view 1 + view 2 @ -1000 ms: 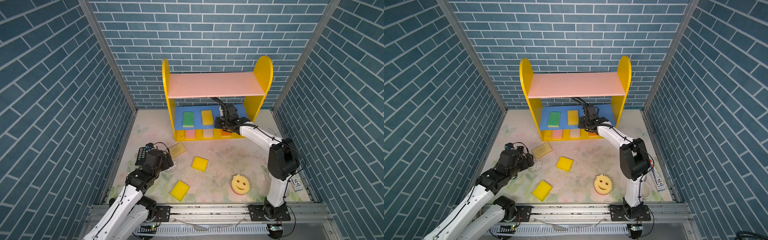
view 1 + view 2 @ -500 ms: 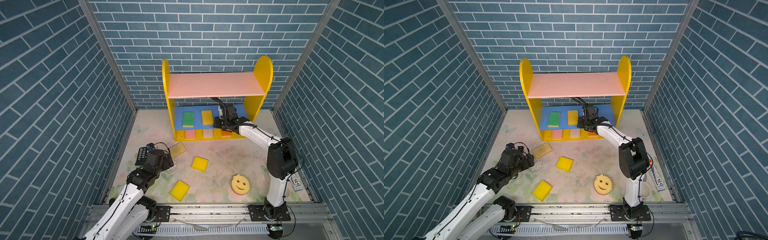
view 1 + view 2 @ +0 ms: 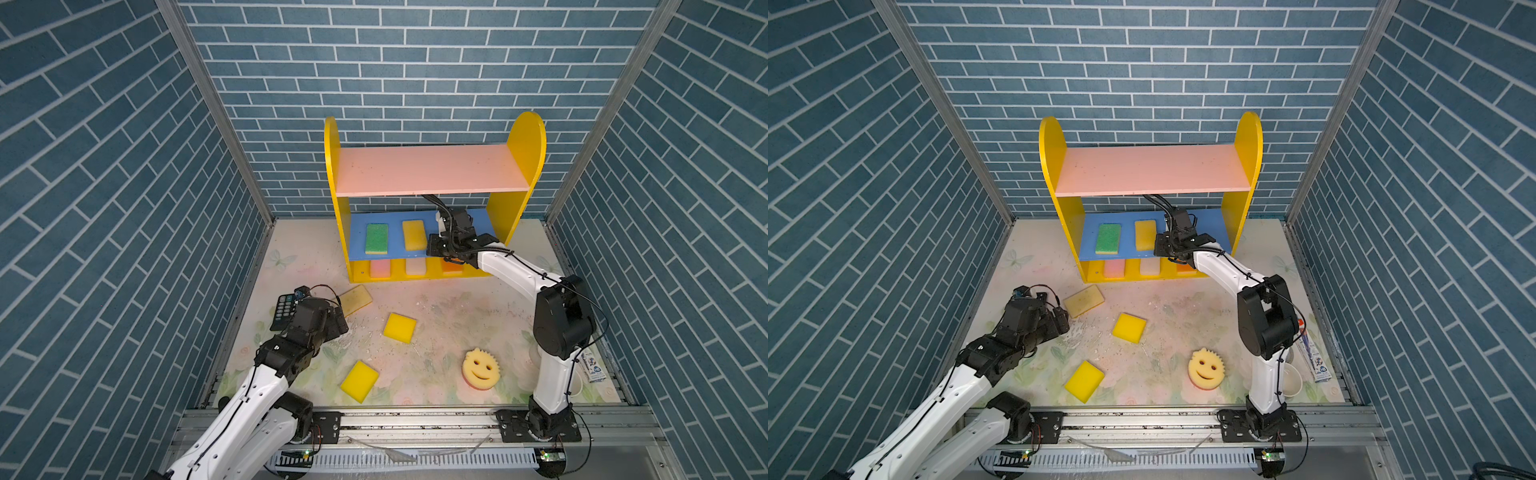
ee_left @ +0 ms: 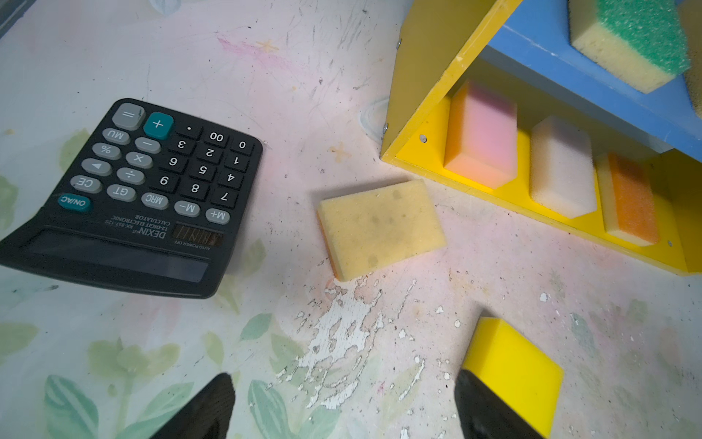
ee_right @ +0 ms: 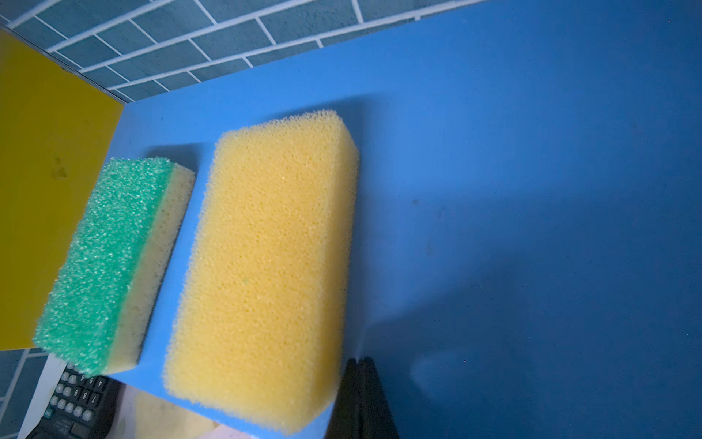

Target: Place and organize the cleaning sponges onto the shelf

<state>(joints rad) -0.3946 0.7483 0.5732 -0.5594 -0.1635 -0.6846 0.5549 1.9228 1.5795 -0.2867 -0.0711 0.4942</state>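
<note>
Standing beyond both tools, the three-level wooden shelf with yellow side panels (image 3: 525,137) holds five pads (image 3: 376,238). The left gripper (image 4: 342,412), jaws wide and empty, is nearer the flat tan rectangular foam sponge (image 4: 381,230), lying ahead of its fingertips, long axis running roughly finger to finger; the right gripper (image 5: 361,395) is pinched closed, empty, at the blue board (image 5: 532,190)

— Where do my top views sit?
— High at the front. They look down and back over the pale flowered floor (image 3: 457,316) and the yellow-sided wooden shelf (image 3: 525,141), and the two nearly match.
— My wrist views?
— The left one is low, near the black calculator (image 4: 136,190), facing the shelf. The right one is close over the blue middle board (image 5: 532,190). Both show the green-topped sponge (image 4: 642,34).
</note>
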